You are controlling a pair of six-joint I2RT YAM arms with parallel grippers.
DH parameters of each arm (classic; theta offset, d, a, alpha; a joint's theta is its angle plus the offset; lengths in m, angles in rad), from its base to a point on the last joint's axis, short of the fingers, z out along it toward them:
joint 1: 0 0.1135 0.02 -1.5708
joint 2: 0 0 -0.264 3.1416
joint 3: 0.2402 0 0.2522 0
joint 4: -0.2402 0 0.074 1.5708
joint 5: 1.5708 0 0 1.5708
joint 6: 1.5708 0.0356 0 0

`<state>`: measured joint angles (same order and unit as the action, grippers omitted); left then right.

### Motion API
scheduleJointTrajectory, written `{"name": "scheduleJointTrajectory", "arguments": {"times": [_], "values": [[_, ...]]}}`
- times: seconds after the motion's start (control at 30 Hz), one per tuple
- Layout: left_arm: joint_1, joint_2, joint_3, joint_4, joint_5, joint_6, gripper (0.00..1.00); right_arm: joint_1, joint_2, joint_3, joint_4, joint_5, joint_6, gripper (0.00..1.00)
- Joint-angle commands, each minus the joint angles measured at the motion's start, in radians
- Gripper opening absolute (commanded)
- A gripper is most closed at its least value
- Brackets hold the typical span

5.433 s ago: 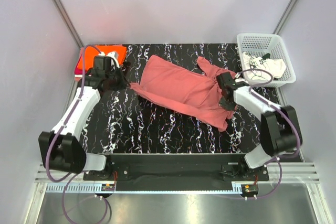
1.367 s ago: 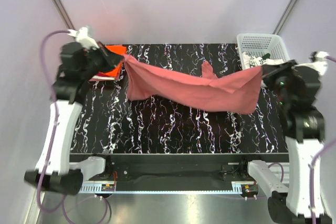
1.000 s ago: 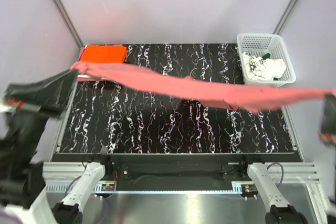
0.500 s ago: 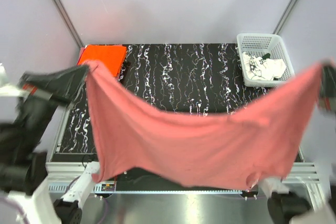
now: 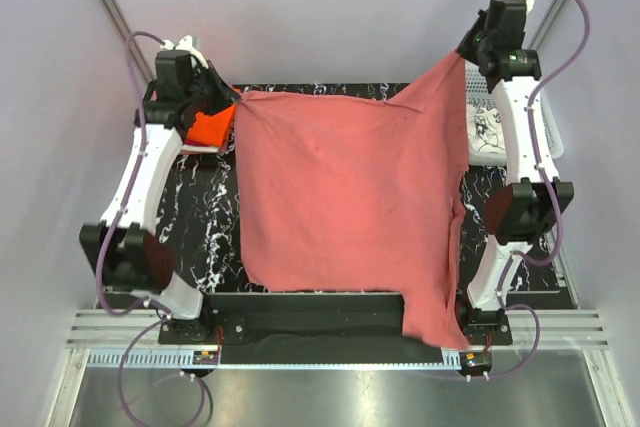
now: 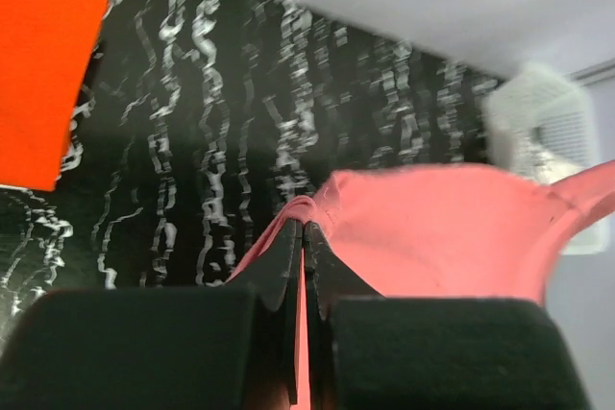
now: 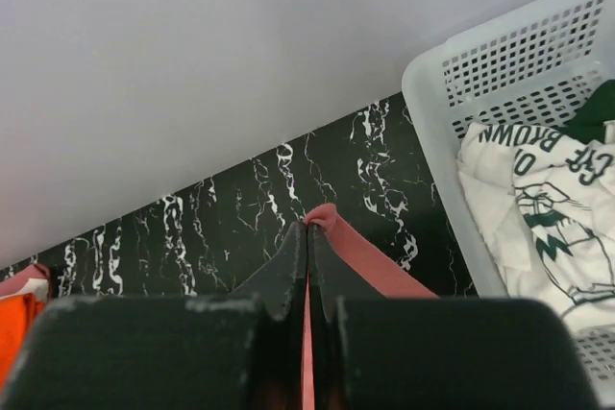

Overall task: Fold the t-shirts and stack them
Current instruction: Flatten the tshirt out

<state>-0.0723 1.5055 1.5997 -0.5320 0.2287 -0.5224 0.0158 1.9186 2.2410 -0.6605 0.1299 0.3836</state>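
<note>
The dusty rose-red t-shirt (image 5: 350, 197) is spread wide over the black marbled table (image 5: 200, 217), with one lower corner trailing past the near edge. My left gripper (image 5: 232, 107) is shut on its far left corner, and in the left wrist view the cloth (image 6: 432, 237) is pinched at my left gripper (image 6: 304, 228). My right gripper (image 5: 462, 55) is shut on the far right corner, held high by the basket, with a fold of cloth (image 7: 365, 256) caught in my right gripper (image 7: 307, 228). A folded orange t-shirt (image 5: 210, 127) lies at the far left corner.
A white mesh basket (image 7: 519, 55) at the far right holds a white t-shirt with dark print (image 7: 548, 208). Both arms reach to the far side of the table. A grey wall stands just beyond the far edge.
Half a second ago the shirt hung near the camera between raised arms. Both arms have since swung to the far side, and the shirt now spreads over the table.
</note>
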Motion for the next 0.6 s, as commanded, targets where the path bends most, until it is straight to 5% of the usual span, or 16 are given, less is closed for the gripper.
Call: {"name": "scheduleJointTrajectory", "arguments": {"times": [0.0,0.13,0.4,0.57], "values": [[0.022,0.109,0.006,0.13,-0.025,0.059,0.0,0.0,-0.017,-0.058,0.252,-0.022,-0.015,0.0],[0.042,0.344,0.106,0.182,0.029,0.068,0.0,-0.01,0.148,-0.176,0.502,-0.125,0.012,0.0],[0.071,0.702,0.365,0.185,0.118,0.085,0.0,-0.056,0.512,0.207,0.444,-0.253,0.018,0.0],[0.121,0.766,0.434,0.221,0.152,0.088,0.0,-0.06,0.522,0.183,0.415,-0.245,0.028,0.0]]}}
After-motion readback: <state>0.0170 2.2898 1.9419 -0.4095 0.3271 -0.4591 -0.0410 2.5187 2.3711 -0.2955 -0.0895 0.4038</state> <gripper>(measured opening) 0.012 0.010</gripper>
